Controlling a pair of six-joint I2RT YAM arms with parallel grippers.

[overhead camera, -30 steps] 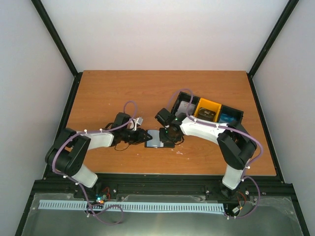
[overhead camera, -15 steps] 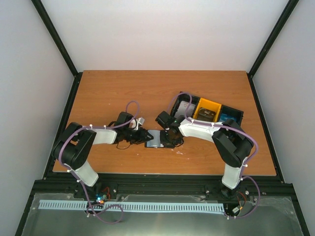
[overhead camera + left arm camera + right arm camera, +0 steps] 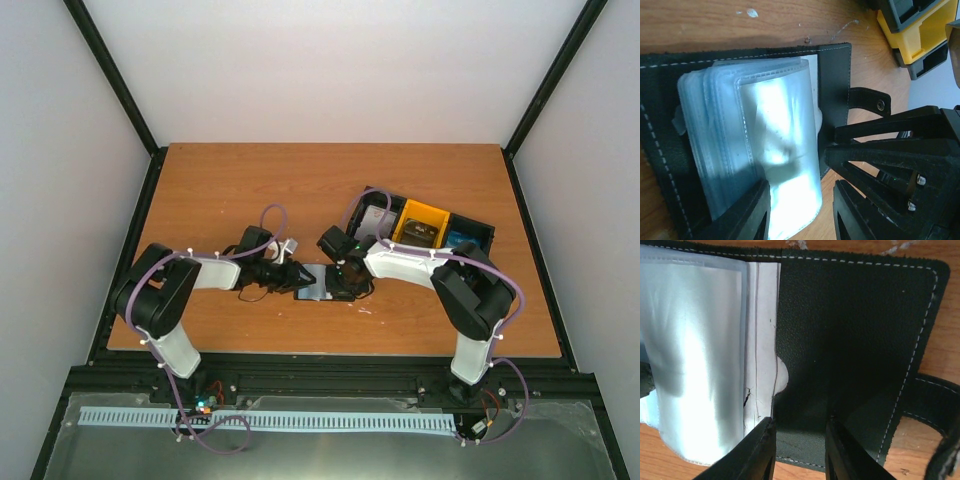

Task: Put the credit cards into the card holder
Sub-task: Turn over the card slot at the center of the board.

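Black folding leather card holder, from above: open flat on the brown wooden table, between the two claws, well back from the near edge.
From above, left gripper: has reached further in over the last second, now at the holder's left side.
From above, right gripper: hardly shifted, at the holder's right side.
Meaning for the task: probably spreading the holder for loading; no card in either claw yet.
From above, bright blue plastic credit cards: in the right compartment of the black-and-yellow three-part tray, beyond the right arm.
Left wrist, claw: jaws apart, straddling the lower edge of the clear plastic sleeves, clamped on nothing.
Left wrist, room: right claw crowds in close; little space between the two.
Left wrist, black clasp tab: juts out toward the tray, a likely snag.
Right wrist, claw: jaws apart over the black leather right flap; pressing or hovering, cannot tell.
Right wrist, edges: stitched border close by, bare wood beyond.
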